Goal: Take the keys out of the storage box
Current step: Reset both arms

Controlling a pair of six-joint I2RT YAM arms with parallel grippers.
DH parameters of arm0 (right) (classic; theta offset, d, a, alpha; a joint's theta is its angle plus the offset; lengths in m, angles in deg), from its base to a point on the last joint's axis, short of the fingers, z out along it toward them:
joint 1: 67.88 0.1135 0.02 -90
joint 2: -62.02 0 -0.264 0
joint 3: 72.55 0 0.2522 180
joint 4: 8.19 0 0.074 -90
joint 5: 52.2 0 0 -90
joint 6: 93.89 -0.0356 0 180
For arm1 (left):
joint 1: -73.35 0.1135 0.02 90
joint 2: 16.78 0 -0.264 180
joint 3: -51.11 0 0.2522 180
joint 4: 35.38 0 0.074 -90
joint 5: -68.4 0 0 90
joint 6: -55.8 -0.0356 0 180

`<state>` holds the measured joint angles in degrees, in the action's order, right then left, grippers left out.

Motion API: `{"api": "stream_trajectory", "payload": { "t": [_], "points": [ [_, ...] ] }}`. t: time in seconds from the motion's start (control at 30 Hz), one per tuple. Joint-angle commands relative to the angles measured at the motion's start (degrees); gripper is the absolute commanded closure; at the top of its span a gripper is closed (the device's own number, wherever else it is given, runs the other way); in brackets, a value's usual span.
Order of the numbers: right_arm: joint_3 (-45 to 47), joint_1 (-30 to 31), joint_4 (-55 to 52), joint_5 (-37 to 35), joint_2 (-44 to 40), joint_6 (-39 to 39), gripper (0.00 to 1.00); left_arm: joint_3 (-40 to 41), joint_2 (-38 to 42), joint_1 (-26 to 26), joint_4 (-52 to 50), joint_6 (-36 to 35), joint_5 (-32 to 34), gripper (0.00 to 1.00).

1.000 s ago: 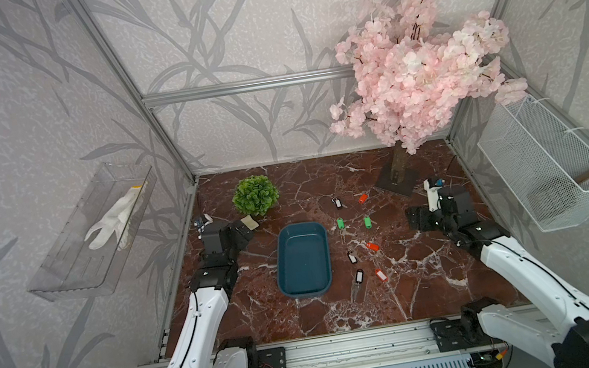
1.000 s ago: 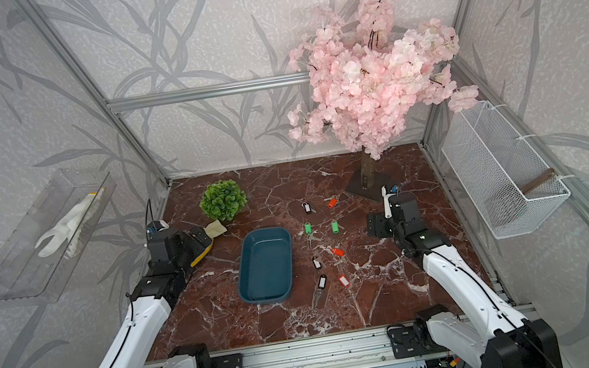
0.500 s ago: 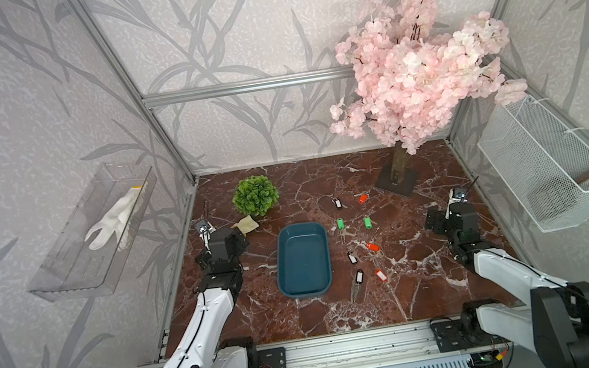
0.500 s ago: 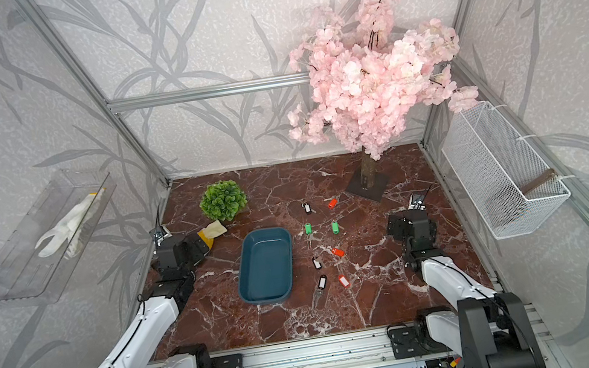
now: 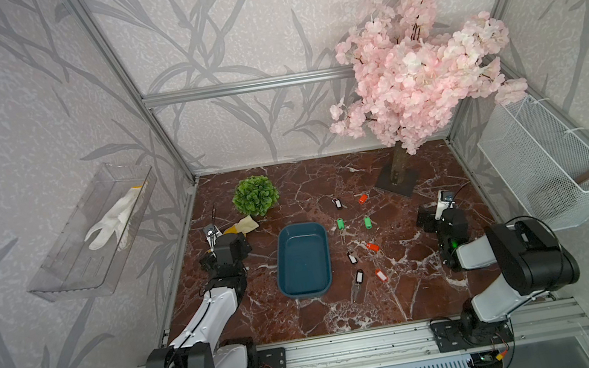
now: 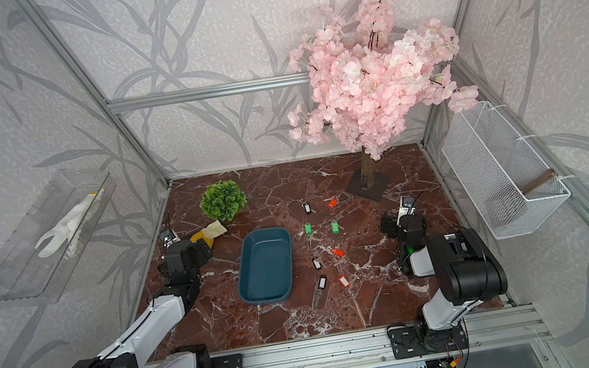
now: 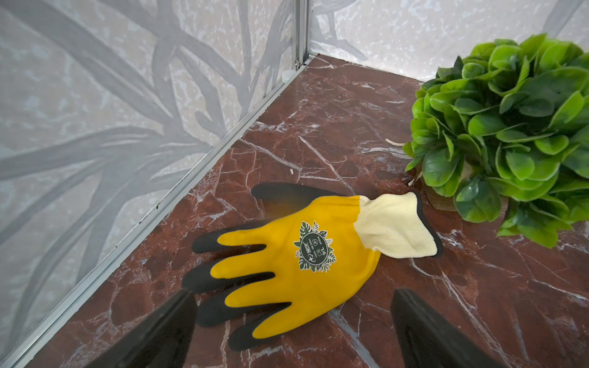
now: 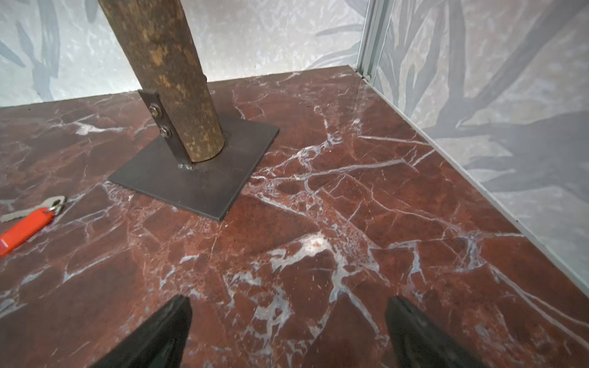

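Note:
The dark teal storage box (image 5: 303,259) (image 6: 265,264) lies mid-table, and I see nothing inside it. Several keys with tags lie on the marble to its right: black (image 5: 338,204), red (image 5: 363,198), green (image 5: 340,223) and others down to a red one (image 5: 379,275). My left gripper (image 5: 230,239) (image 7: 291,306) hangs open to the left of the box, over a glove's fingers. My right gripper (image 5: 429,218) (image 8: 287,302) stands open over bare marble, right of the keys. A red-tagged key (image 8: 25,227) shows in the right wrist view.
A yellow and black glove (image 7: 296,255) lies by the green plant ball (image 5: 255,196). The pink blossom tree (image 5: 415,76) stands on a dark base plate (image 8: 197,181) at the back right. A clear bin (image 5: 71,265) and a white mesh basket (image 5: 547,163) hang on the side walls.
My right arm has folded back toward the front rail, its elbow rising nearer the camera. The grippers moved noticeably lower. The keys and the box lie as before.

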<state>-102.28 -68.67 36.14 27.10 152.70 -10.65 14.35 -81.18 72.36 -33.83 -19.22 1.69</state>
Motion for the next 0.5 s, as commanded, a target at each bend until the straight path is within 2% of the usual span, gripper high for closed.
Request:
{"api": "stream_trajectory", "payload": {
  "t": [0.0, 0.2, 0.47],
  "points": [
    [-3.63, -0.10, 0.94, 1.88, 0.26, 1.53, 0.01, 2.26, -2.03, 0.21, 7.68, -2.69, -1.76, 0.00],
    [-3.79, 0.01, 0.43, 1.91, 0.10, 1.57, 0.01, 2.86, -7.23, 0.21, 18.40, -6.12, -6.89, 0.00],
    [-3.74, 0.01, 0.27, 1.91, 0.02, 1.58, 0.01, 2.00, -17.53, 0.22, 31.35, -11.58, -9.26, 0.00]
  ]
}}
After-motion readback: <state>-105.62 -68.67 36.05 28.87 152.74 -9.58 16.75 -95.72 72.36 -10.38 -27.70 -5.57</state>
